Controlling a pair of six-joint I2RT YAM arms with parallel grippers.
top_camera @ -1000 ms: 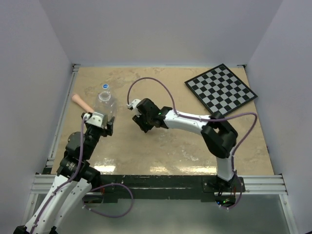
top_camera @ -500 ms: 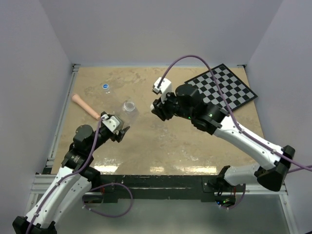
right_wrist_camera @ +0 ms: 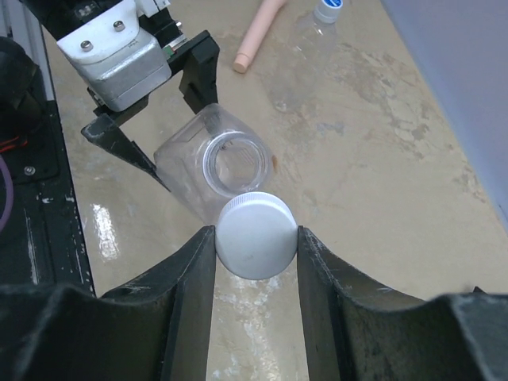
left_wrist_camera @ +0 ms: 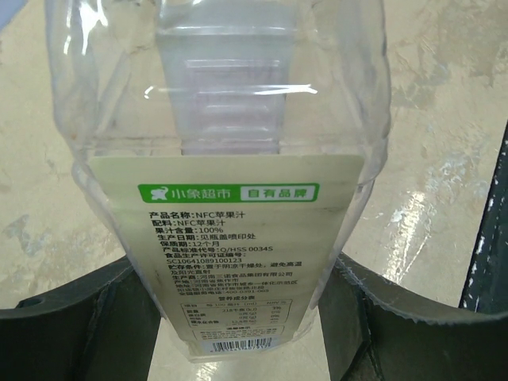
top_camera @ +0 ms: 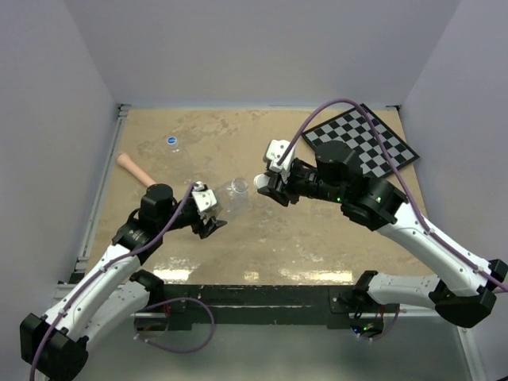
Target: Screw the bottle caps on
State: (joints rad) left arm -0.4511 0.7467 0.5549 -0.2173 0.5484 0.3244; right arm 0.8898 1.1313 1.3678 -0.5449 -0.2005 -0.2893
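My left gripper [top_camera: 211, 209] is shut on the lower, labelled part of the wide clear bottle [top_camera: 228, 196]. It holds the bottle tilted, with the open mouth [right_wrist_camera: 230, 163] pointing toward the right gripper. In the left wrist view the bottle [left_wrist_camera: 222, 119] fills the gap between the fingers. My right gripper [top_camera: 266, 182] is shut on the white cap [right_wrist_camera: 255, 236], held just in front of the mouth and apart from it. The small clear bottle [top_camera: 172, 151] stands at the back left with the blue cap [top_camera: 172, 141] on top.
A pink stick [top_camera: 135, 171] lies left of the left gripper, near the table's left edge. A black-and-white checkerboard [top_camera: 361, 143] lies at the back right, behind the right arm. The small bottle [right_wrist_camera: 305, 40] and the pink stick [right_wrist_camera: 254, 36] also show in the right wrist view.
My left gripper has carried the wide bottle rightward toward the middle and tipped its mouth toward the right gripper. My right arm has unfolded and brought the white cap up to the mouth.
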